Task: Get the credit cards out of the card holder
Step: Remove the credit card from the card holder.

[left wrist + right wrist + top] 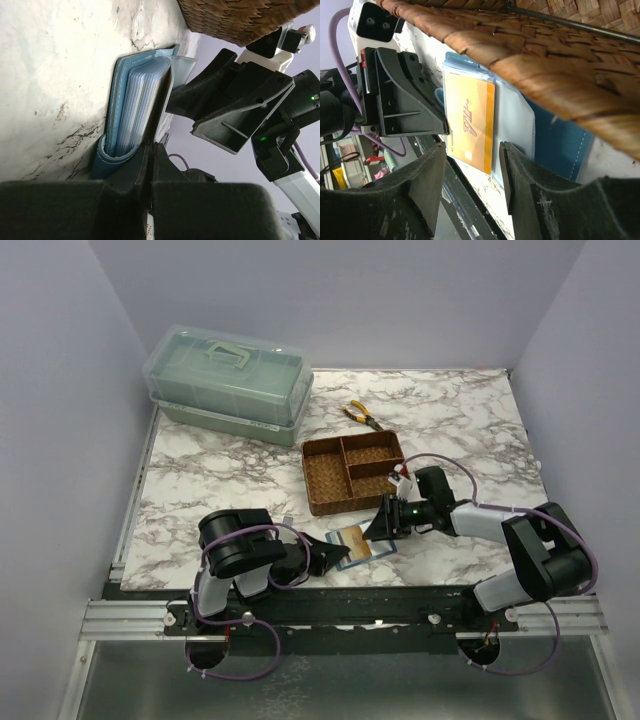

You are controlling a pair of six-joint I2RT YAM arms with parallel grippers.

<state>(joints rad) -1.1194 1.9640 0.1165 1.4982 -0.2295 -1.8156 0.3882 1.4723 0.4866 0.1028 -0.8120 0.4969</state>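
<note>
Plain pale lavender-grey walls point(350, 300) are enclosing the white, grey-veined marble-patterned surface point(220, 480) on three sides. Soft, even light is falling across it. A silver aluminium rail point(130, 618) is running along the near edge, a dull grey metal sheet point(330, 690) lying below.

Overhead; wrist close-ups on card holder point(140, 107)

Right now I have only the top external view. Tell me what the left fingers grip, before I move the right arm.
Observer: Left wrist view: the left fingers are shut on the card holder's edge.
Operator: Report the right fingers.
Observer: Right wrist view: the right fingers are open, an orange card showing between them.
Operator: Say whether it is out.
Observer: No; its far end looks tucked under a clear sleeve.
</note>
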